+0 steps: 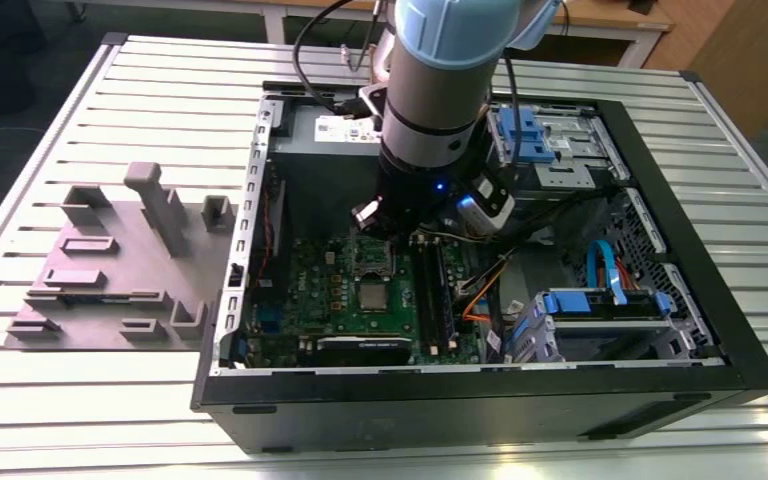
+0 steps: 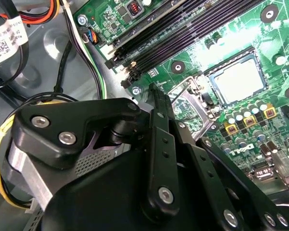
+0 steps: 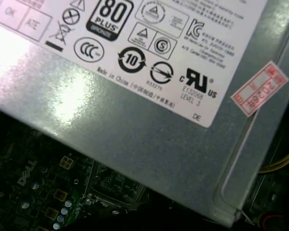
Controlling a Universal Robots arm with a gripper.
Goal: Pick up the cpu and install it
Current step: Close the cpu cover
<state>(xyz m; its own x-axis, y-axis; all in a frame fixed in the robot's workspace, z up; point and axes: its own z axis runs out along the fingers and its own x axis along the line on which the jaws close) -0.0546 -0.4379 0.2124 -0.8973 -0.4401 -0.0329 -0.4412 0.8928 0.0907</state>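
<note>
Starting at the exterior view's left, a grey moulded fixture (image 1: 104,265) lies on the slatted table (image 1: 37,400), just beside the open computer case (image 1: 491,395). Inside the case, the cpu (image 1: 375,297) sits flat in the socket of the green board (image 1: 317,290), silvery top bare, with the metal socket frame (image 2: 190,103) lying open just beside it. The gripper (image 1: 387,228) hangs above that frame, near the grey power box (image 3: 135,125); it is fully shut, holding nothing. Further right sit blue drive brackets (image 1: 598,303)
</note>
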